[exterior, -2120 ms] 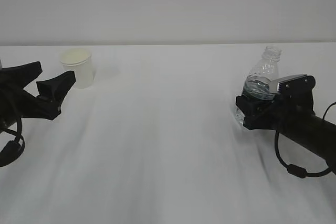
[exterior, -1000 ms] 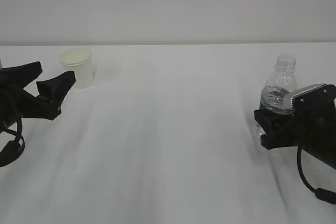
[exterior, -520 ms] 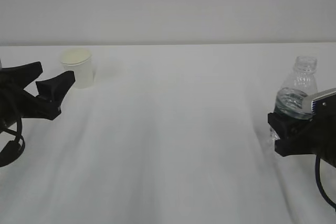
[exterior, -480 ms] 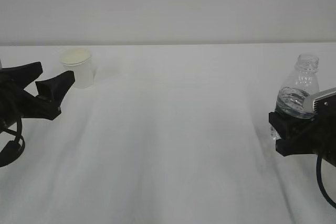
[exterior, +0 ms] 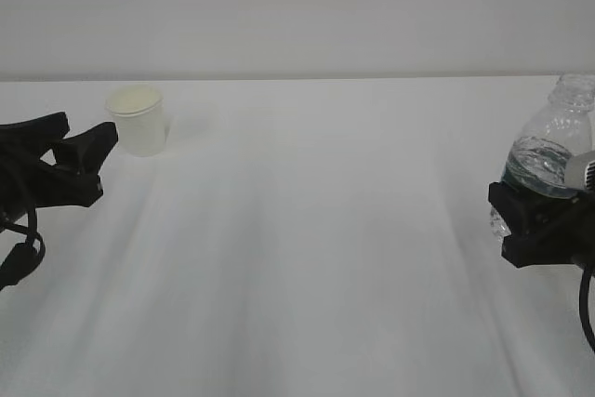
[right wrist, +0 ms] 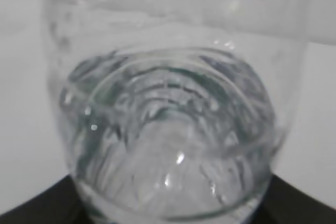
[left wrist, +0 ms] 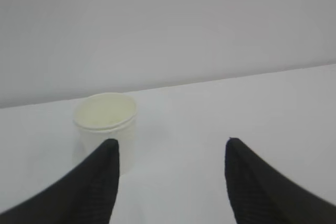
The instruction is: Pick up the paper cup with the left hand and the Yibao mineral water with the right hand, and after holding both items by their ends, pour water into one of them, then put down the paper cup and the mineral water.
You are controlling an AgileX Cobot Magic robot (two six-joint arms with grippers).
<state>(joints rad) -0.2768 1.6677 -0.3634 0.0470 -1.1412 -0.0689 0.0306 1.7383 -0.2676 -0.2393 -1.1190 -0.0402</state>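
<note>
Carrying the Yibao mineral water (exterior: 547, 160) rightward, clamped in my right end effector (exterior: 539, 222), I've narrowed the still-parted left end effector (left wrist: 168, 182) beside the untouched paper cup (exterior: 137, 119).

surface: white table (exterior: 307, 258) | on it: paper cup (exterior: 138, 119), upright, far left

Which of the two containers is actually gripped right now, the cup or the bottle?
The clear plastic water bottle at far right: the right gripper is clamped around its lower body. The small white paper cup stands free on the white table, beyond the left gripper.
</note>
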